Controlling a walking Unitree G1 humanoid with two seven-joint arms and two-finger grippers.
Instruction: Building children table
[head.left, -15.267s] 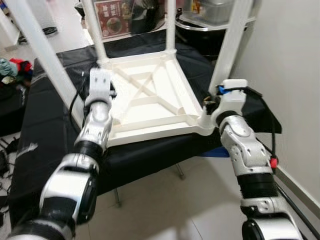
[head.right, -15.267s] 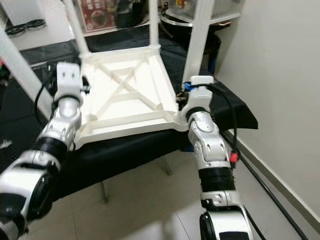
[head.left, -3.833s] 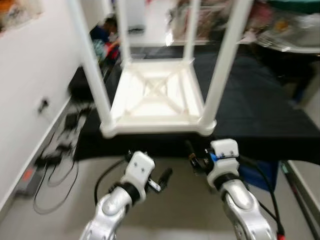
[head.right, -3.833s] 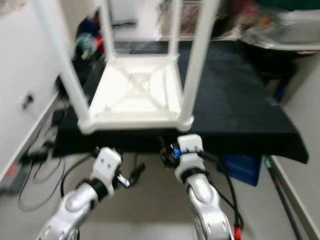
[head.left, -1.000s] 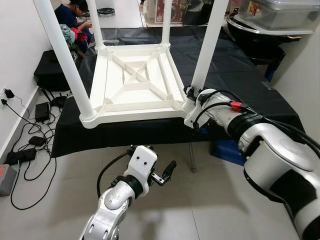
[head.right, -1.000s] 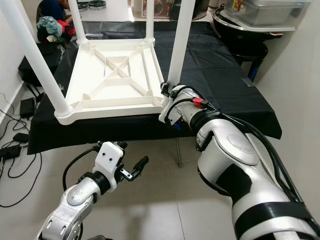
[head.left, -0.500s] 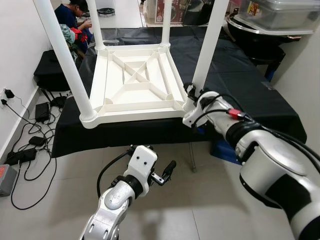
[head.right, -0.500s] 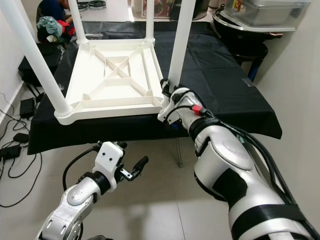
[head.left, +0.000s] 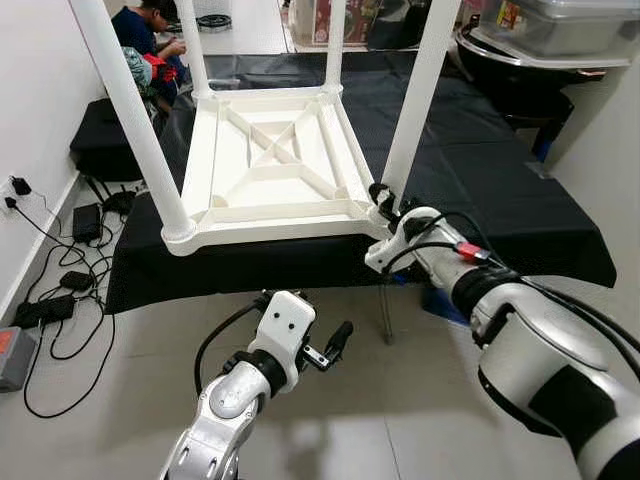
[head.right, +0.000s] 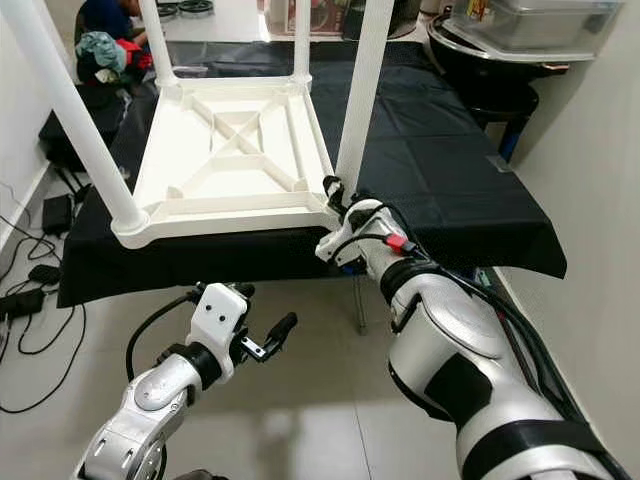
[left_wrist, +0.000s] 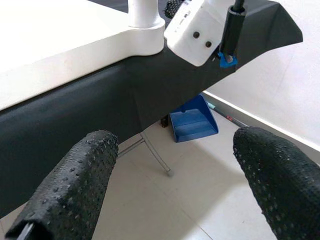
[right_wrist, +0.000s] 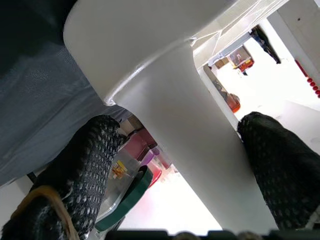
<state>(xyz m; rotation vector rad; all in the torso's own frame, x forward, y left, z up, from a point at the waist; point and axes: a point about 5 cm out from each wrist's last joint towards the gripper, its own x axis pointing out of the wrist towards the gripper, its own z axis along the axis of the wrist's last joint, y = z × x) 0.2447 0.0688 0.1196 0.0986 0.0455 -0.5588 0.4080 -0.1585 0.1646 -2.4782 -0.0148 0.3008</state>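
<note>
The white plastic children's table lies upside down on a black cloth-covered work surface, its ribbed underside facing up with an X-shaped brace in the middle, and its four round white legs standing upright from the corners. The near right leg rises from the corner socket closest to the right gripper, which sits right at the base of that leg at the edge of the black cloth. In the right wrist view the two black dotted fingers stand apart on either side of the leg's lower end, straddling it where it meets the rounded corner socket; whether the pads actually press on the plastic cannot be told. The left gripper hangs low in front of the work surface, above the pale tiled floor, well apart from the table. Its fingers are spread wide with nothing between them, and past them its wrist view shows the table's near corner, the right wrist's white housing and a blue dustpan on the floor under the cloth. A person sits at the far left, beyond the table, and black cables trail along the floor by the left wall.
</note>
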